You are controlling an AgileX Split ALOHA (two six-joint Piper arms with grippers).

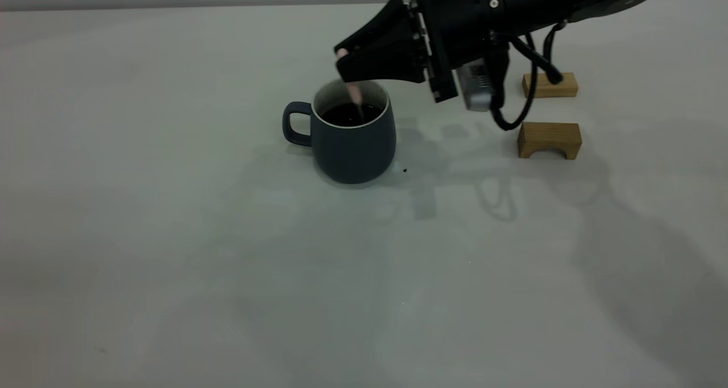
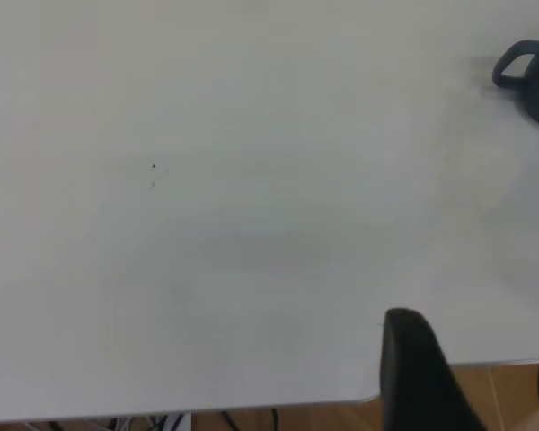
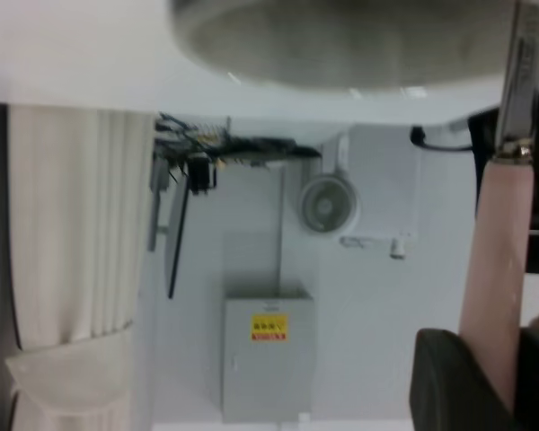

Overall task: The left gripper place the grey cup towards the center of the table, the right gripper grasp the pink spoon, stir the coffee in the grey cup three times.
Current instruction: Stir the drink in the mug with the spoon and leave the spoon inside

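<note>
A rounded dark slate-grey cup (image 1: 354, 137) stands mid-tabletop (image 1: 170, 263), handle pointing left, dark coffee (image 1: 350, 114) inside. Just above it, the black right gripper (image 1: 348, 64) has its fingers closed on the pale pink spoon (image 1: 355, 95), which hangs bowl-down into the coffee, apparently for stirring. Two tan wooden blocks (image 1: 549, 139) sit farther right; the left gripper (image 2: 472, 373), parked away from the cup, appears spread and empty.

Exterior camera faces the table (image 1: 170, 234) from above; both it and the left wrist apparently share the grey cup (image 1: 352, 143).

Dim, even overhead light casts soft, overlapping arm shadows across the worktop (image 1: 170, 234); the pink spoon (image 1: 355, 94) is motion-blurred, and wrist views appear soft.
</note>
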